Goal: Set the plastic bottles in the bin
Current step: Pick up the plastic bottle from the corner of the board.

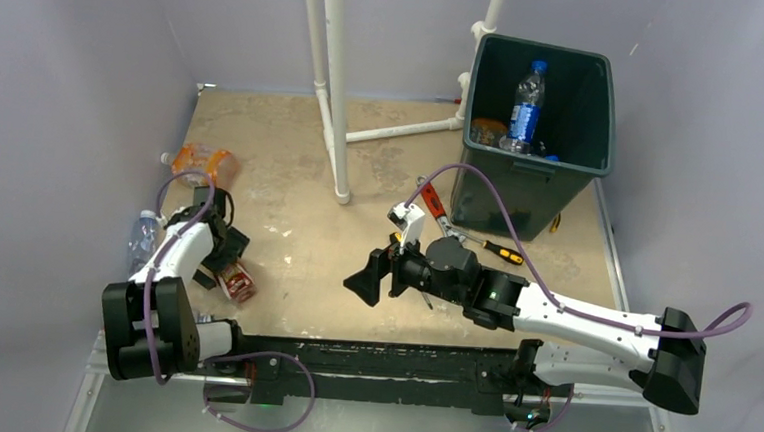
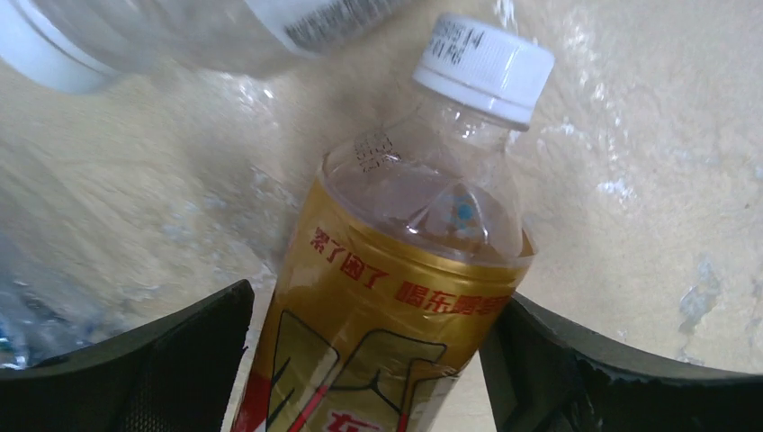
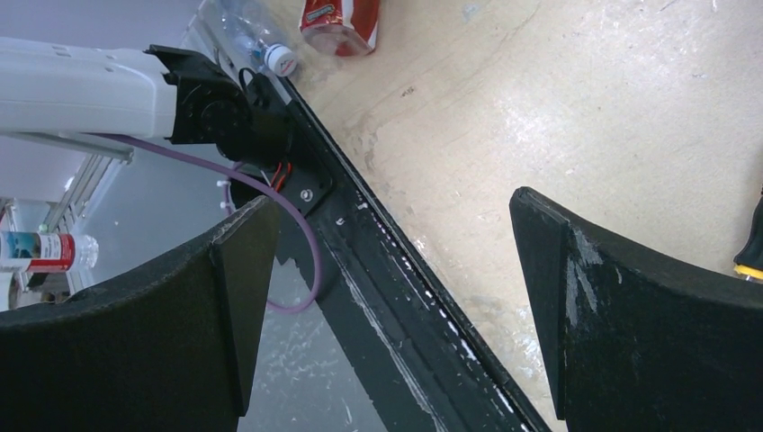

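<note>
A gold-and-red labelled plastic bottle [image 2: 405, 288] with a white cap lies on the table between the fingers of my left gripper [image 2: 373, 310]. The right finger touches it and the left finger stands a sliver off, so the jaws are still open. From above, that bottle [image 1: 238, 285] lies at the table's near left under the left gripper [image 1: 227, 262]. An orange-tinted bottle [image 1: 204, 162] and a clear one [image 1: 142, 236] lie nearby. The dark green bin [image 1: 583, 138] at the back right holds a blue-labelled bottle [image 1: 527, 105]. My right gripper [image 1: 369, 278] hovers open and empty mid-table.
A white pipe frame [image 1: 335, 93] stands at the back centre. A red-handled wrench [image 1: 432, 201] and a yellow-and-black screwdriver [image 1: 501, 251] lie before the bin. The black front rail [image 3: 396, 270] runs along the table's near edge. Another clear bottle [image 2: 180, 36] lies just beyond the gold one.
</note>
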`<state>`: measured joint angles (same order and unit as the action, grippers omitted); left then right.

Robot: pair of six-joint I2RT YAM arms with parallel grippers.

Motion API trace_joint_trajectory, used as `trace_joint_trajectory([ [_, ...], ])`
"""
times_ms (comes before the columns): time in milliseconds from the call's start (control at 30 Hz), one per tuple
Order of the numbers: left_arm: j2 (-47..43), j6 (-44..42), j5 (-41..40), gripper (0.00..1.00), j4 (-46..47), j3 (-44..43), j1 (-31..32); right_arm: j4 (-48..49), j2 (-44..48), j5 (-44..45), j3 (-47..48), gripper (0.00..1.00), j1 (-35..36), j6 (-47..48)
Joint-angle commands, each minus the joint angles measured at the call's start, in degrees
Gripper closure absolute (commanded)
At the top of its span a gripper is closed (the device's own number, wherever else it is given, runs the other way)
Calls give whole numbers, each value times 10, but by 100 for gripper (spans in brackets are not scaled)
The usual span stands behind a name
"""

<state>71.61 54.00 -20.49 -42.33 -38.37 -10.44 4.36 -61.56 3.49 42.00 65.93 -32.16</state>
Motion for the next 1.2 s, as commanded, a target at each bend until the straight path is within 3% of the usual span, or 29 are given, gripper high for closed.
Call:
trace_joint_trajectory([
  [0, -15, -1, 78, 14, 54, 20, -2, 15, 9, 13, 25, 1, 0, -4],
  [333, -42, -26, 131, 45, 92, 44, 6, 24, 31, 18, 0, 1, 0, -4],
  [633, -157, -68, 154, 52, 72, -16, 99, 16, 59, 27, -20, 1, 0, 18],
  [800, -308, -143, 291, 52, 112, -1, 100, 37, 101, 32, -67, 1, 0, -35],
  [867, -366, -159, 319, 52, 115, 3, 123, 88, 132, 17, -107, 1, 0, -44],
  [967, -386, -170, 415, 53, 174, 27, 153, 189, 173, -28, -160, 1, -1, -46],
  [1167, -407, -198, 528, 57, 305, 58, 169, 192, 144, -37, -127, 1, 0, -11],
])
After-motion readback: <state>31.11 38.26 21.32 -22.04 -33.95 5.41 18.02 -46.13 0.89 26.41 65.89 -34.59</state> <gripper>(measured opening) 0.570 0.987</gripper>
